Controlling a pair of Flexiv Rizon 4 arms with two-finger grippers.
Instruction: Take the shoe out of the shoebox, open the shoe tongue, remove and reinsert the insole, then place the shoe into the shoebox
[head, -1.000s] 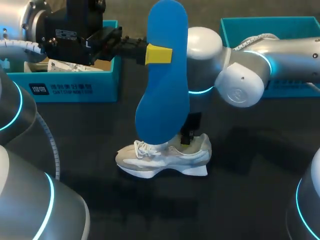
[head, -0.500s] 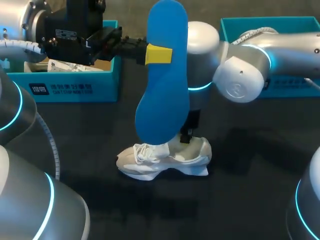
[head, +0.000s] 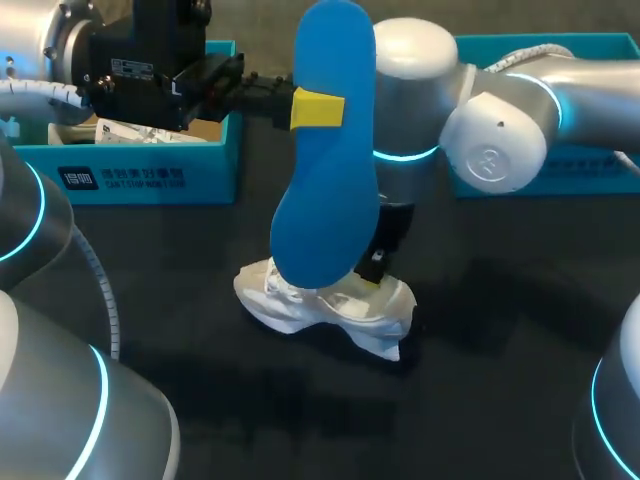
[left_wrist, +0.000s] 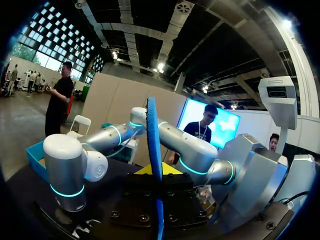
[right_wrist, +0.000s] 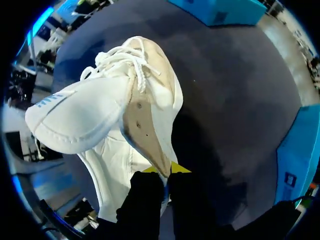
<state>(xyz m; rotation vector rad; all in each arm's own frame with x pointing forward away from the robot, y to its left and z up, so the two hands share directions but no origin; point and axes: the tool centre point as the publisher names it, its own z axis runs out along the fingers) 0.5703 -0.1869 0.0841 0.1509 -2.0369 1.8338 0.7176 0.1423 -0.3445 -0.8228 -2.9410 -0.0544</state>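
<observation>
white shoe (head: 325, 308) hangs tilted over the dark table (head: 500, 380), out of the box. right gripper (right_wrist: 162, 176) pinches the side of its collar, fingers nearly together. left gripper (head: 312, 108) is clamped on the blue insole (head: 330, 180), held upright above the shoe. teal shoebox (head: 150, 175) sits behind, at left.

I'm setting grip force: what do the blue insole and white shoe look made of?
The flat blue insole looks like matte foam: smooth, uniform, holding its shape upright. The white lace-up shoe seems soft fabric with smoother panels, matte, with corded laces.
</observation>
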